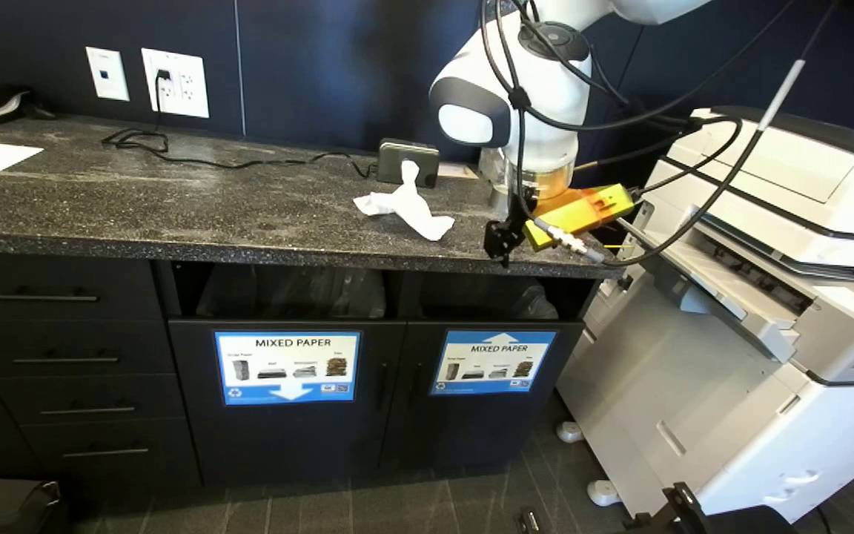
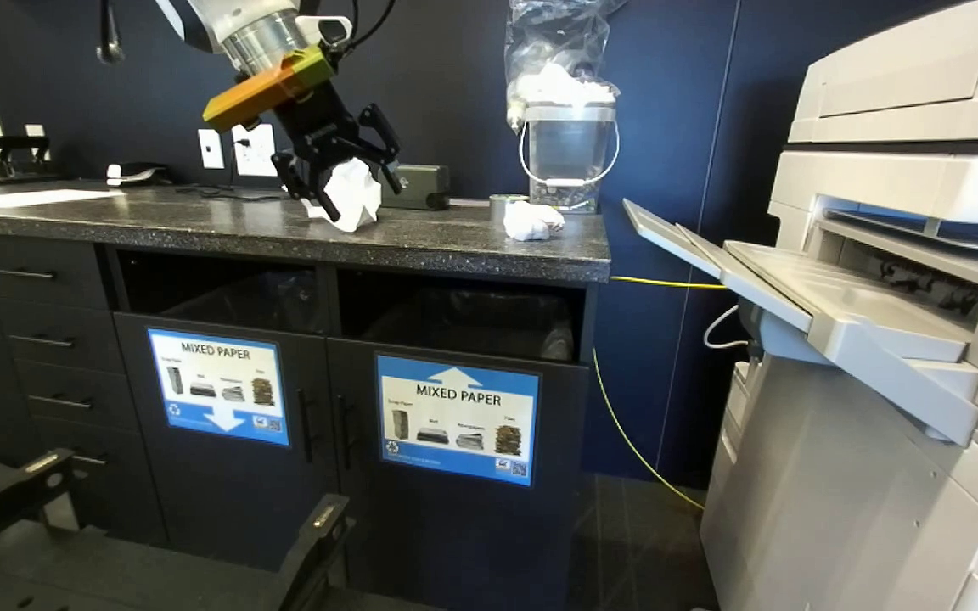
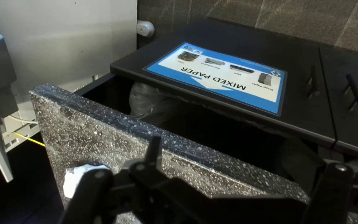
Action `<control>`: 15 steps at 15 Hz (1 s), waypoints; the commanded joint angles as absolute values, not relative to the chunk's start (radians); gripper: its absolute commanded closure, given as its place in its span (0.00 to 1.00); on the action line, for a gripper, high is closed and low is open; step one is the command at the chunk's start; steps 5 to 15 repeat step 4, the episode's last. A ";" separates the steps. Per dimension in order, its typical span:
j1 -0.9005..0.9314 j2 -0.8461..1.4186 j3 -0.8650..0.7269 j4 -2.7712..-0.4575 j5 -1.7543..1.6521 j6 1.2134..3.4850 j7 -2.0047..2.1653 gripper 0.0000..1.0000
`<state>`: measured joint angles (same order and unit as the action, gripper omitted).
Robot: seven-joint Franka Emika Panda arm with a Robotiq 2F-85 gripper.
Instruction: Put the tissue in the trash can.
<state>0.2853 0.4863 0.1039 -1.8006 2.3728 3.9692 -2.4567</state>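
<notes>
A crumpled white tissue (image 1: pixel 406 206) lies on the counter, left of my gripper (image 1: pixel 505 248) in an exterior view. In an exterior view the gripper (image 2: pixel 366 204) overlaps that tissue (image 2: pixel 355 191), its fingers spread and holding nothing. A second crumpled tissue (image 2: pixel 531 221) rests near the counter's end; a white tissue also shows at the left of the wrist view (image 3: pixel 76 180). Below the counter are two dark cabinet bins, a left bin (image 2: pixel 217 475) and a right bin (image 2: pixel 455 530), each with a wide slot. Both labels read "MIXED PAPER", so I cannot tell which is the trash can.
The speckled counter edge (image 1: pixel 286 252) overhangs the bin slots. A small dark device (image 1: pixel 390 162) with a cable stands near the wall. A clear bucket (image 2: pixel 570 153) with white stuff in it stands at the counter's end. A large printer (image 1: pixel 694 386) stands to the right.
</notes>
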 commanded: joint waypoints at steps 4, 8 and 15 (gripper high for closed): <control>0.195 0.513 0.184 -1.812 2.319 3.976 -2.417 0.00; 0.195 0.513 0.184 -1.812 2.319 3.976 -2.417 0.00; 0.195 0.513 0.184 -1.812 2.319 3.976 -2.417 0.00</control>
